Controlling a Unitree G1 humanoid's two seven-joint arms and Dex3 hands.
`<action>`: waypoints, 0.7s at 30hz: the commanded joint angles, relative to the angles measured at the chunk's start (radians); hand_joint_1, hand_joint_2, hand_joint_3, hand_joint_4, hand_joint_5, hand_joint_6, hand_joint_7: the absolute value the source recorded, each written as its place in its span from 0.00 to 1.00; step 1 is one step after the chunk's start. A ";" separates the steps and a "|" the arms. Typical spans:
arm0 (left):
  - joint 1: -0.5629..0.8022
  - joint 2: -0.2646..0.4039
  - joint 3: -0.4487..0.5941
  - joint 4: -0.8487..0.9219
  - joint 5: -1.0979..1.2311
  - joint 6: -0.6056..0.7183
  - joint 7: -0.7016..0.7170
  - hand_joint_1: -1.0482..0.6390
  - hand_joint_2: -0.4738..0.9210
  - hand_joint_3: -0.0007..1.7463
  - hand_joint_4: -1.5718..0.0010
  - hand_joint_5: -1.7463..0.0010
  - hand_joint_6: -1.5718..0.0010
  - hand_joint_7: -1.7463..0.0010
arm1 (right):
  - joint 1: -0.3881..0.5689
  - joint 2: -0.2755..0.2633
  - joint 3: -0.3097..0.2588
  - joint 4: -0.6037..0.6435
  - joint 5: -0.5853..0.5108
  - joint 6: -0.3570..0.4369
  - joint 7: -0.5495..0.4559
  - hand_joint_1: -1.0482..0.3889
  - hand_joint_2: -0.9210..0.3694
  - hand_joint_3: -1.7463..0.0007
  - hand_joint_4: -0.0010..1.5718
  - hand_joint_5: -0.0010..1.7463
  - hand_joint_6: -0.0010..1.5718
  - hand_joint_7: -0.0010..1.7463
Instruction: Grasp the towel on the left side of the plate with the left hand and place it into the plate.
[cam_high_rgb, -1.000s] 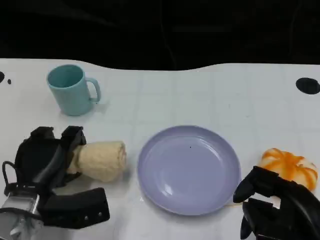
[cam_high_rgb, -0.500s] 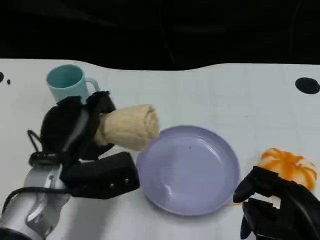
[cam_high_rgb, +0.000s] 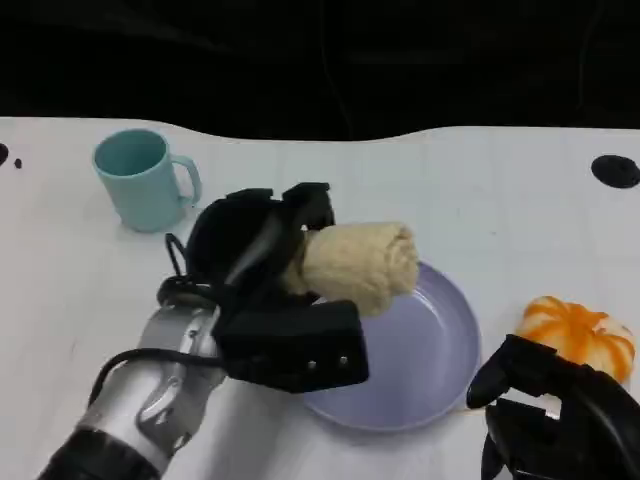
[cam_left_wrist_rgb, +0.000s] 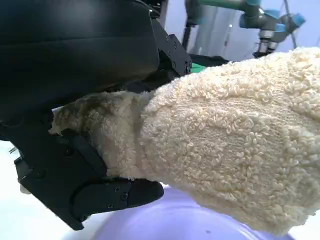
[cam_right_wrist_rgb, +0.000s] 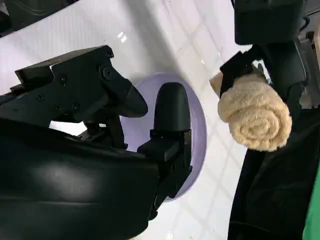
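Note:
My left hand (cam_high_rgb: 262, 262) grips a rolled cream towel (cam_high_rgb: 360, 264) and carries it in the air over the left part of the lavender plate (cam_high_rgb: 440, 350). In the left wrist view the towel (cam_left_wrist_rgb: 225, 145) sits between the black fingers (cam_left_wrist_rgb: 100, 195) with the plate (cam_left_wrist_rgb: 165, 222) just below. From the right wrist view the towel (cam_right_wrist_rgb: 256, 115) hangs above the plate (cam_right_wrist_rgb: 197, 130), held by the left hand (cam_right_wrist_rgb: 270, 45). My right hand (cam_high_rgb: 555, 420) rests at the lower right by the plate's rim, holding nothing, fingers curled loosely (cam_right_wrist_rgb: 170, 130).
A teal mug (cam_high_rgb: 145, 178) stands at the back left of the white table (cam_high_rgb: 450, 190). An orange-and-white pumpkin-shaped object (cam_high_rgb: 582, 332) lies right of the plate, just behind my right hand. A black round mark (cam_high_rgb: 614, 171) is at the far right.
My left hand has lifted the towel from the table left of the plate and carried it rightward, so it now hangs over the plate. The right hand stayed put.

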 joint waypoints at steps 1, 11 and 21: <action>-0.038 -0.030 -0.028 0.043 0.013 0.021 -0.040 0.49 0.71 0.53 0.42 0.00 0.57 0.01 | 0.009 -0.009 -0.020 -0.009 0.009 -0.008 0.002 0.68 0.15 0.41 0.40 1.00 0.31 0.92; -0.056 -0.034 -0.065 0.033 0.000 0.036 -0.213 0.44 0.95 0.12 0.60 0.28 0.50 0.85 | 0.011 -0.012 -0.022 -0.008 0.003 -0.012 0.005 0.66 0.16 0.42 0.41 1.00 0.32 0.91; -0.036 0.018 -0.081 -0.034 0.013 0.023 -0.309 0.15 1.00 0.01 0.87 0.93 0.90 1.00 | 0.011 -0.011 -0.027 -0.008 0.008 -0.011 0.010 0.65 0.16 0.41 0.41 1.00 0.33 0.90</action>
